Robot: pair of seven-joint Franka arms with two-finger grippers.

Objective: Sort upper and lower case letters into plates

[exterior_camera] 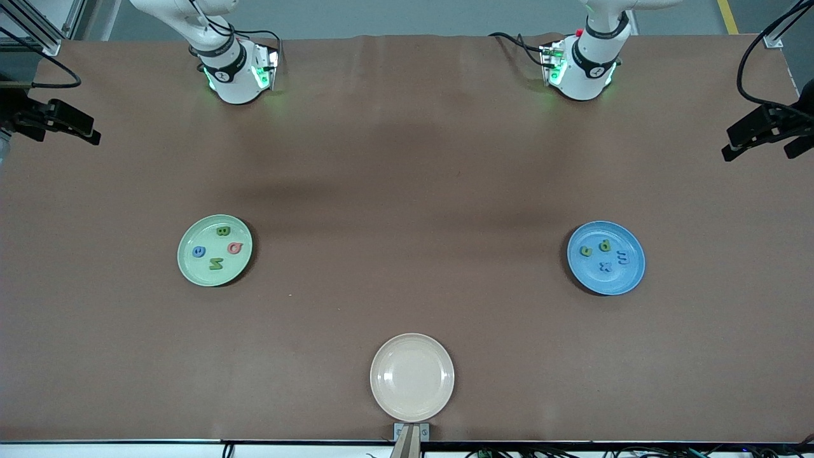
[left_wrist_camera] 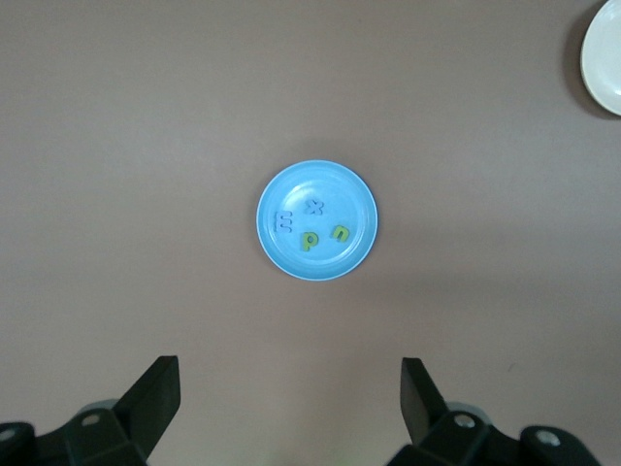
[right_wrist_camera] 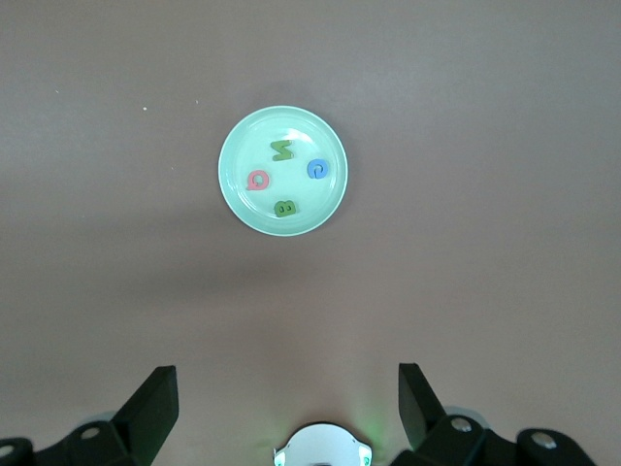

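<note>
The pale green plate [exterior_camera: 191, 266] toward the right arm's end holds a green B [exterior_camera: 222, 231], a red-pink Q [exterior_camera: 234, 248], a blue C [exterior_camera: 199, 252] and a green M [exterior_camera: 216, 263]. The blue plate [exterior_camera: 628, 277] toward the left arm's end holds a green p [exterior_camera: 605, 245], a green u [exterior_camera: 586, 251], a blue m [exterior_camera: 623, 257] and a blue x [exterior_camera: 605, 266]. My left gripper [left_wrist_camera: 290, 379] hangs open and empty high over the bare table, the blue plate [left_wrist_camera: 320, 184] far below it. My right gripper [right_wrist_camera: 287, 383] is open and empty high above the green plate [right_wrist_camera: 291, 126].
An empty cream-beige plate [exterior_camera: 412, 376] sits near the table's front edge, midway between the arms' ends; its rim [left_wrist_camera: 606, 58] shows in the left wrist view. The right arm's base [right_wrist_camera: 322, 449] shows below its gripper. My black grippers hang at both table ends.
</note>
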